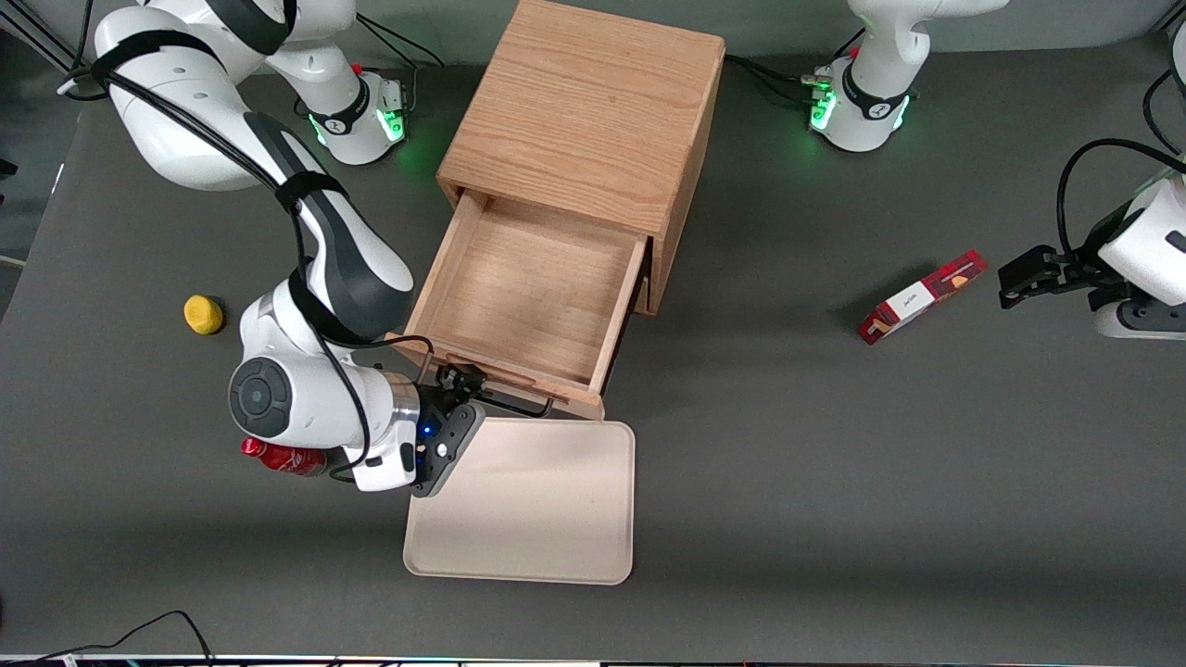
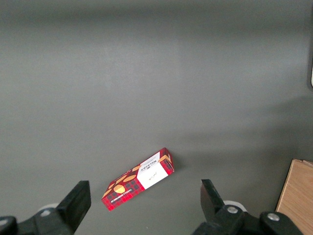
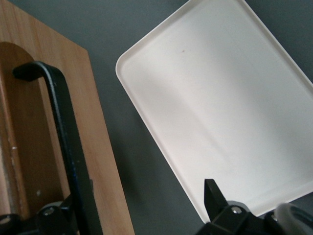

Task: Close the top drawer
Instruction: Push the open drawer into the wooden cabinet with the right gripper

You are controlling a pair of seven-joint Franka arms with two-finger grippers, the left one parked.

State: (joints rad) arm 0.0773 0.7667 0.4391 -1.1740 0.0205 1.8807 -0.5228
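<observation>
I count one wooden cabinet (image 1: pixel 593 111) on the surface (image 1: pixel 834 482). It has one top drawer (image 1: pixel 528 296), and that drawer is pulled out with nothing inside. I see one black handle (image 3: pixel 63 132) on its front. My one gripper (image 1: pixel 460 386) is right at that handle, and I have two fingers (image 3: pixel 215 196). There is one cream tray (image 1: pixel 528 519). There is one yellow ball (image 1: pixel 203 314). There is one red thing (image 1: pixel 278 457) tucked under my arm, partly hidden. There is one red and white box (image 1: pixel 920 296) toward the parked arm's end.
</observation>
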